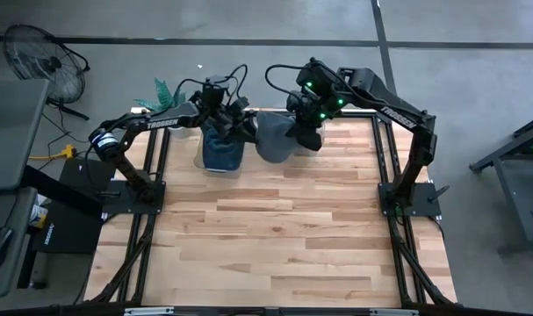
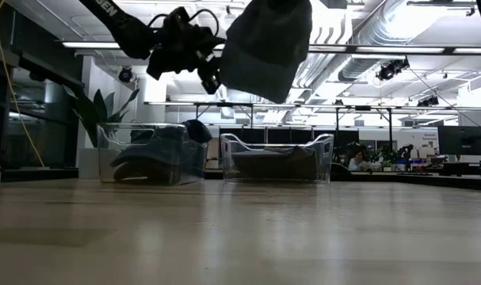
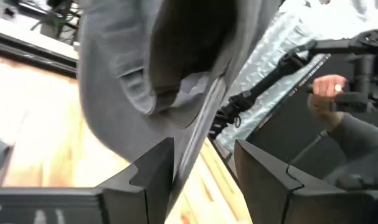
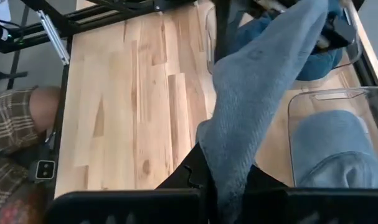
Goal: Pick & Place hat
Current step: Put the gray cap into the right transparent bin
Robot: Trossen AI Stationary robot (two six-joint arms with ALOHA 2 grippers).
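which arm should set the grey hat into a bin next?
Probably right. The right end effector is shut on the grey hat, hanging above the right clear bin. The left end effector is open, with only the hat's edge between its fingers, above the left clear bin, which already holds hats.

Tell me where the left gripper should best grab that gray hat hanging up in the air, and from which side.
The gray hat hangs limp from the right gripper, which pinches one edge. The left gripper, open, probably does best taking the free hanging rim, coming from its own side, opposite the right gripper. That edge is thin, flat fabric that fits between the fingers, whereas the rounded crown would bunch and slip.
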